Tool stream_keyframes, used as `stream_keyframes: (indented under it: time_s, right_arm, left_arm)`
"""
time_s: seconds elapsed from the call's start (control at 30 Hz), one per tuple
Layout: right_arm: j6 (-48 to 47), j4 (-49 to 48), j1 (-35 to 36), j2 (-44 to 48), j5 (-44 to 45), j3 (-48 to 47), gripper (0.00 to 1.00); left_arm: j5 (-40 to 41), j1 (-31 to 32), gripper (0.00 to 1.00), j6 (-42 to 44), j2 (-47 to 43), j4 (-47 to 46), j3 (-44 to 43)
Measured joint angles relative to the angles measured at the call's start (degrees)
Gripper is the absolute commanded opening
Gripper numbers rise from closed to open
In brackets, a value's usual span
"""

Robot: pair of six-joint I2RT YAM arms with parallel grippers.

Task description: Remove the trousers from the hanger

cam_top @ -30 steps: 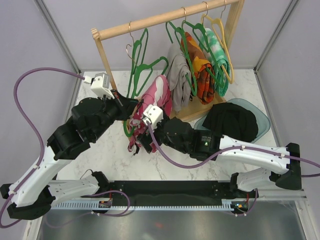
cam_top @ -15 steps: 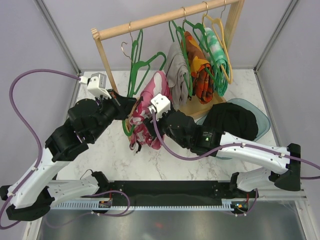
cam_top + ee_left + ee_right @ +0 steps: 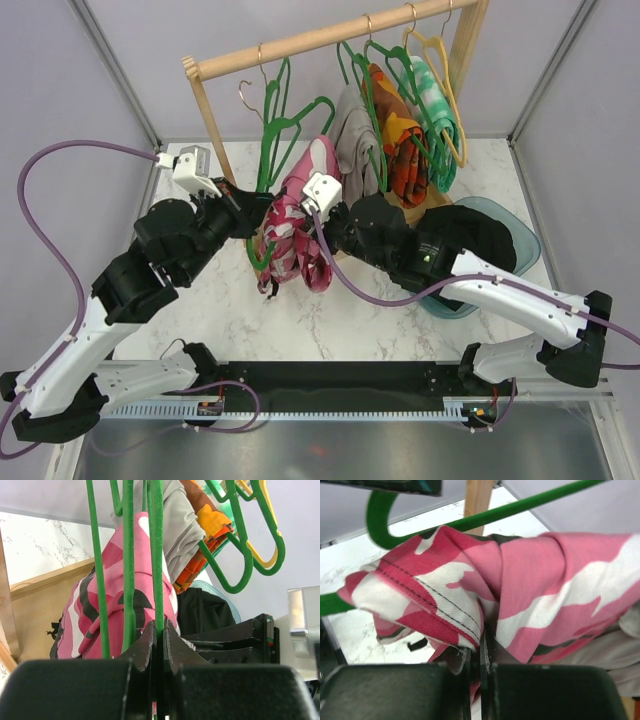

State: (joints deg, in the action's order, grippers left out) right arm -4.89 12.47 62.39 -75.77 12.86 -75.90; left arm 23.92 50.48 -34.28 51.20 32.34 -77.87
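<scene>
The left arm [image 3: 150, 270] reaches toward 1 o'clock, the left fingers [image 3: 145, 647] pressed onto a green hanger [image 3: 157, 555]. The right arm [image 3: 480, 285] stretches toward 10 o'clock, and the right fingers [image 3: 457, 659] pinch the pink camouflage trousers [image 3: 300, 215] at that hanger, mid-counter [image 3: 200, 310]. At 3 o'clock, a teal bin [image 3: 522, 225] holds black trousers [image 3: 490, 240].

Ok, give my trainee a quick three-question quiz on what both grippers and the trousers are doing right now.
1. True or false: the left gripper is shut on a green hanger.
2. The right gripper pinches: A) grey trousers, B) camouflage trousers, C) the wooden rail?
3. Where do the black trousers lie?
Key: 1 true; 2 B; 3 in the teal bin.
</scene>
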Motion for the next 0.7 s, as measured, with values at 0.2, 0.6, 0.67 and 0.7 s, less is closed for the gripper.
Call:
stream_keyframes:
  time_s: [0.2,0.6,0.67,0.7]
  right_arm:
    - [-6.5,7.7,-2.1,1.7,-10.8,-7.7,0.0]
    - [-10.6,17.6,-6.5,1.4,-18.1,-33.7,0.0]
    - [-10.4,18.5,-6.9,0.6,-18.4,-38.0,0.0]
    - [-10.2,18.7,-7.0,0.1,-18.7,-40.0,0.0]
  left_arm:
    - [0.0,0.0,0.02,0.0,-1.4,-0.8,0.5]
    - [-0.1,0.2,0.02,-0.1,-1.3,-6.5,1.1]
    - [-0.1,0.2,0.02,-0.1,-1.2,-7.3,1.2]
    - [-0.1,0.2,0.02,-0.1,-1.2,-7.6,1.3]
